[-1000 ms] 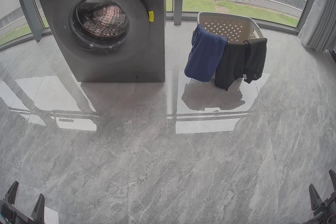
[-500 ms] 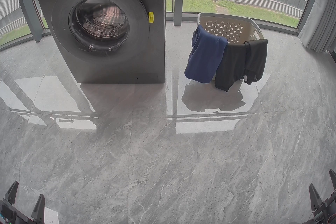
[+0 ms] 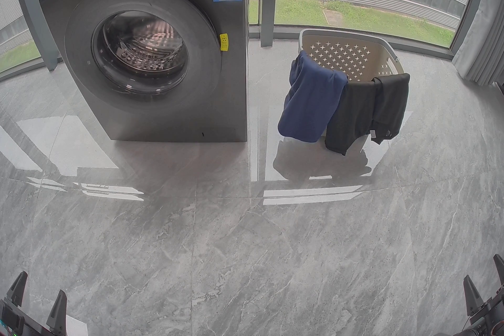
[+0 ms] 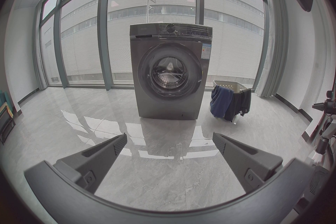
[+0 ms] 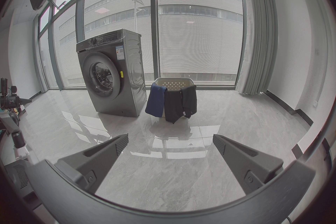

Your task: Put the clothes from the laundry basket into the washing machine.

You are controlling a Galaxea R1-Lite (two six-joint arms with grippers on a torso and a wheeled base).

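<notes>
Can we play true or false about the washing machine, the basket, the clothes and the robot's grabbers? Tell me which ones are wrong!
1. A blue cloth hangs over the rim of the basket. True.
2. The basket stands on top of the washing machine. False: it stands on the floor, beside the machine.
3. The left gripper and the right gripper are both open and hold nothing. True.
4. The black cloth lies flat on the floor. False: it hangs over the basket's rim, right next to the blue cloth.
</notes>
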